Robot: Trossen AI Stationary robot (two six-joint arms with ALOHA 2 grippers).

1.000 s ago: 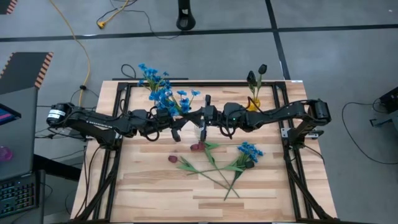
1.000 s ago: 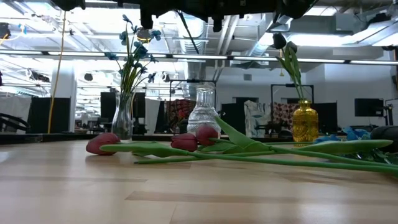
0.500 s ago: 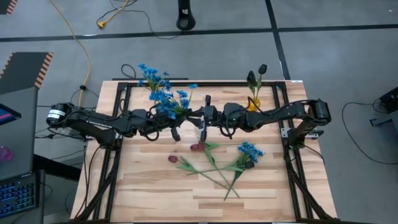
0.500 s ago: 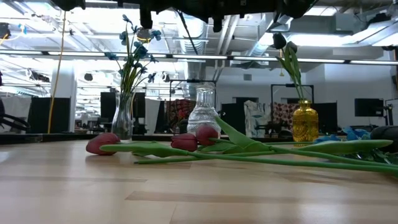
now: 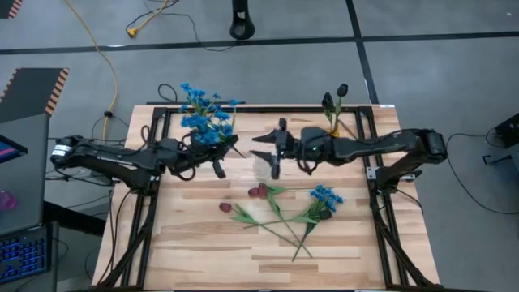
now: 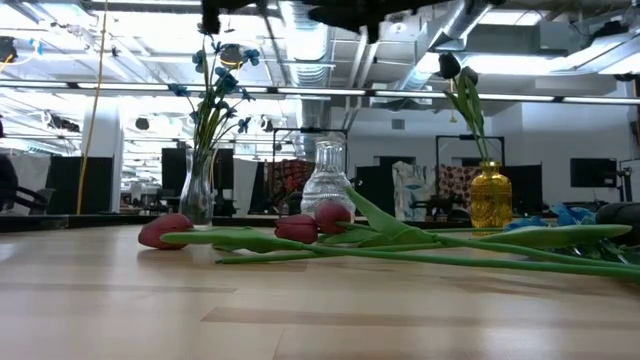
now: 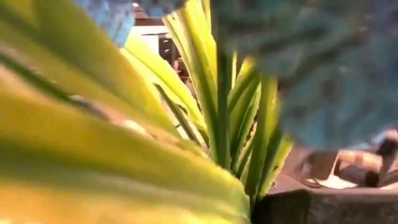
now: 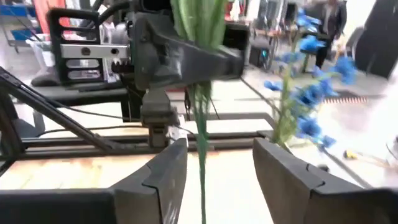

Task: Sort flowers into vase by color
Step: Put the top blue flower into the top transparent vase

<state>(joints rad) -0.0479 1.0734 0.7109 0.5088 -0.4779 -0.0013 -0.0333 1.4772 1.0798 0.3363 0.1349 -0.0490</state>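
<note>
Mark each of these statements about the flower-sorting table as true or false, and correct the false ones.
1. The left tool is shut on a blue flower sprig. True.
2. The right tool is shut on a red flower. False: its fingers stand open, holding nothing.
3. The yellow vase holds near-black buds. True.
4. The clear round vase in the middle holds the red rosebuds. False: it stands empty; the red rosebuds lie on the table.
5. One blue sprig lies on the table beside the red ones. True.
6. The slim glass vase is empty. False: it holds blue flowers.
</note>
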